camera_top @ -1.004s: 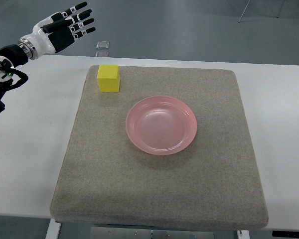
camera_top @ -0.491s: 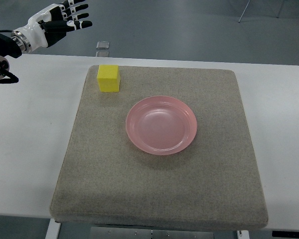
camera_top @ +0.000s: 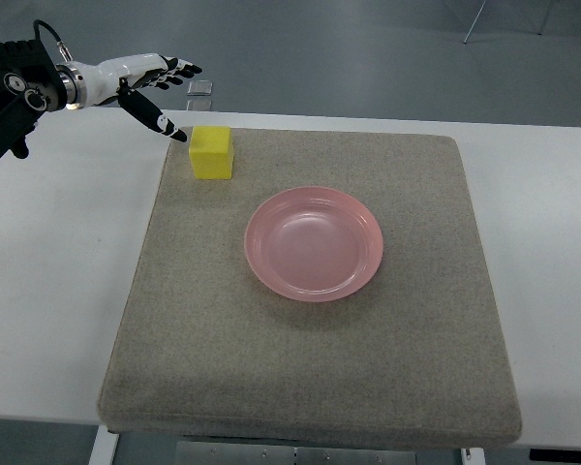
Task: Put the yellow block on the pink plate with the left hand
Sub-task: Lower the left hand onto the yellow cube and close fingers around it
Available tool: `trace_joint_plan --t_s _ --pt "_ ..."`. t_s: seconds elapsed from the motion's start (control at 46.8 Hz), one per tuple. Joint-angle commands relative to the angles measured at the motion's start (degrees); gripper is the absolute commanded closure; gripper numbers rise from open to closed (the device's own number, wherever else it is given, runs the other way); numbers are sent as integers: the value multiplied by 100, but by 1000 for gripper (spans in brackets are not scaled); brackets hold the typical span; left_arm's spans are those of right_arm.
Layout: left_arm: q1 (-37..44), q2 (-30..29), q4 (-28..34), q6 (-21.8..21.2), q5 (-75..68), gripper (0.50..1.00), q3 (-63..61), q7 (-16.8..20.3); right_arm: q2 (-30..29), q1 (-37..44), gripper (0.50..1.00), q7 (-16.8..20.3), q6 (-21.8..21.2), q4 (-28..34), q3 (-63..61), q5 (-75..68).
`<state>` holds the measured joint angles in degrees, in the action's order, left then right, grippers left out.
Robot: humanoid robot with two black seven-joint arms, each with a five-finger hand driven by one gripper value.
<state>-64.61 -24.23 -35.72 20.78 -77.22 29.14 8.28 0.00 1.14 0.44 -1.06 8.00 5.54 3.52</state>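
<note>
Task status: barely begun. Yellow block (camera_top: 212, 153) not yet grasped; seated flat on the grey mat (camera_top: 310, 387) close to its far left corner, one face toward the camera. Pink plate (camera_top: 314, 243) found near the middle of the mat, well apart from the block, nothing in it. Mat carried by a white table (camera_top: 58, 291), bare surface shown along the left and right edges.

Remaining, judged from this layout: closing on the block, grasping, lifting, carrying toward the centre of the mat, setting down inside the plate rim, releasing. None of these done.

Left hand (camera_top: 145, 82) located above the far left corner of the table, arm entered from the left edge of the view. Palm turned roughly side-on, fingers (camera_top: 179, 68) extended and spread, pointed to the right. Thumb (camera_top: 160, 120) stretched down and to the right, tip just beside the upper left edge of the block; actual contact not determinable from this angle. Nothing held; hand apart and unloaded. Pose read as a pre-grasp reach, with fingers on the far side of the block and thumb on the near left side.

Right hand absent from view. Small clear object (camera_top: 199, 88) noted on the floor beyond the far table edge; not part of the task.
</note>
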Motion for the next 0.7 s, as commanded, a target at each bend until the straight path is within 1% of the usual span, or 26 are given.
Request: trace_joint_plan --t_s 0.0,0.214,0.32,0.491,0.683 --pt "1 41 -31 -135 -82 508 -260 -1 0 0 576 0 0 0 0 0" --pt "1 261 -23 -170 -223 508 -576 -1 0 0 576 0 0 0 0 9" --pt "27 428 21 -302 -504 508 -629 -1 0 0 576 0 0 0 0 0" --pt "53 613 83 -654 -706 508 -656 -19 0 0 576 0 0 0 0 0" --pt "62 745 294 -689 -715 514 -840 -28 0 0 576 0 0 0 0 0"
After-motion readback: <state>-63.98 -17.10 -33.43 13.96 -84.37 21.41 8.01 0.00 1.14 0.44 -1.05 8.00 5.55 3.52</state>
